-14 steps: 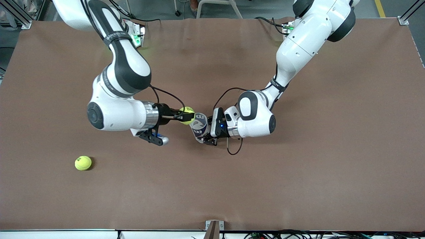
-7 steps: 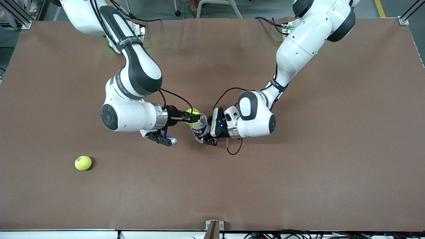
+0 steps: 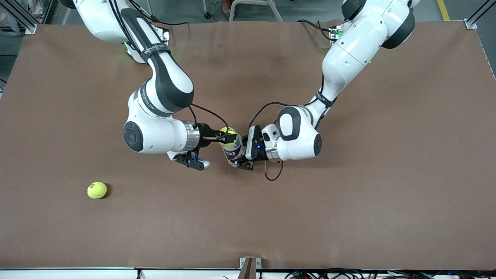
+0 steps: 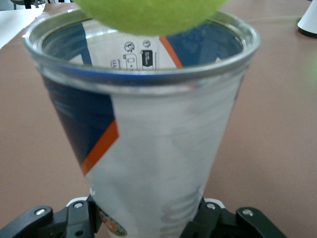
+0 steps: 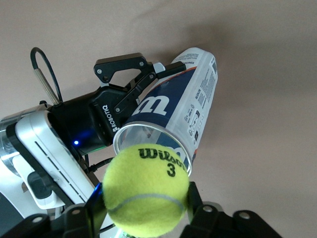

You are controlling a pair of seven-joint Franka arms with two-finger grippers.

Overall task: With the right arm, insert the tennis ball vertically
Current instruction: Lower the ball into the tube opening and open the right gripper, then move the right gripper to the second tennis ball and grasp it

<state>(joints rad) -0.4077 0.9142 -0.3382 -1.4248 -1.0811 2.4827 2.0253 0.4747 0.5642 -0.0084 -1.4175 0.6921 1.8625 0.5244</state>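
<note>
Tennis ball [image 5: 145, 189] sits clamped between the right gripper's [image 3: 228, 138] jaws, at the open mouth of the can [image 4: 148, 134]. Next out, we list that can tilted, gripped low by the left gripper [image 3: 241, 154]. Farthest from both jaws, we log a second ball [image 3: 97, 190] on the table [image 3: 348, 209].

A robotics lab, set up for two-arm manipulation trials

Two large white jointed arms — the right arm [image 3: 155, 97] and the left arm [image 3: 348, 58] — are mounted along one edge of a wide table [image 3: 387, 193] covered in a plain brown sheet, with green status lights glowing at their bases. Aluminium frame posts [image 3: 474, 19] stand at the table's corners, loose cables [image 3: 329, 273] run along the edge nearest the front camera, and a grey workshop floor with a yellow marking line [image 3: 443, 9] shows past the bases. Cameras ride on both wrists — nothing here looks domestic.
</note>
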